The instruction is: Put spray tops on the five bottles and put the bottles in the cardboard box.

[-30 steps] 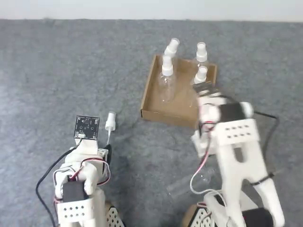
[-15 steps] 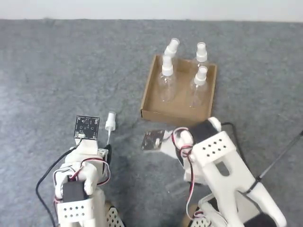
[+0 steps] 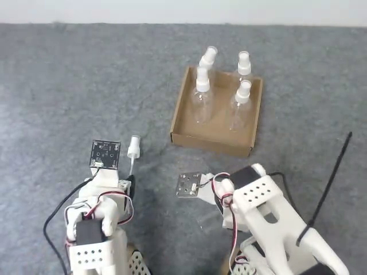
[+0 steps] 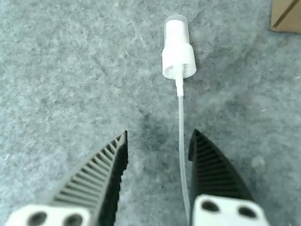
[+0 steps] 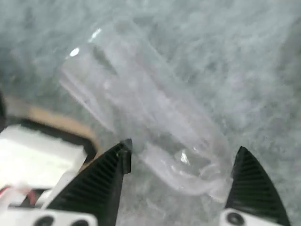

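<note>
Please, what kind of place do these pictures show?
Probably a robot test bench rather than a home: a table under a grey mat, a left arm and a right arm side by side, and a cardboard box holding four spray bottles.

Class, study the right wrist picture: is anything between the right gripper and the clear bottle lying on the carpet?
Nothing visible stands in the way. The right gripper hangs open directly over the bottle, one finger to each side of it, and the bottle lies on the carpet.
</note>
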{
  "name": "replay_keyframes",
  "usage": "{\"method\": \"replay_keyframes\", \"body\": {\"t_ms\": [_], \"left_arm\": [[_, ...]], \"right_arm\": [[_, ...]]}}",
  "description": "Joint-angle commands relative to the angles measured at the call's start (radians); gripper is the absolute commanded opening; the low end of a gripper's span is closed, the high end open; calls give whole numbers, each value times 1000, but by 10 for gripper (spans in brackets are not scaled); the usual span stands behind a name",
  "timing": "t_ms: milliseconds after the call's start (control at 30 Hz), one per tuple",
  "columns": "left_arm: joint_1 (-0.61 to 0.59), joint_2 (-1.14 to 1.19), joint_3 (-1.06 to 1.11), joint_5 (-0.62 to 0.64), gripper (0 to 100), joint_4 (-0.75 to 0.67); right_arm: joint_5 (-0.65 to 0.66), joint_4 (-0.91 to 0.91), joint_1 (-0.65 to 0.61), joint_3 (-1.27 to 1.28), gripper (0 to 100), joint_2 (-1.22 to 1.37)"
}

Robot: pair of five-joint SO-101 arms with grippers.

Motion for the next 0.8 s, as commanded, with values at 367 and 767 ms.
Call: {"method": "replay_keyframes", "body": {"t_ms": [367, 767], "left_arm": [[-3, -21, -12, 5, 193, 5], [-3, -21, -12, 5, 193, 5]], "right_arm": [[215, -65, 205, 35, 15, -44], [572, 286, 673, -272, 16, -318]]}}
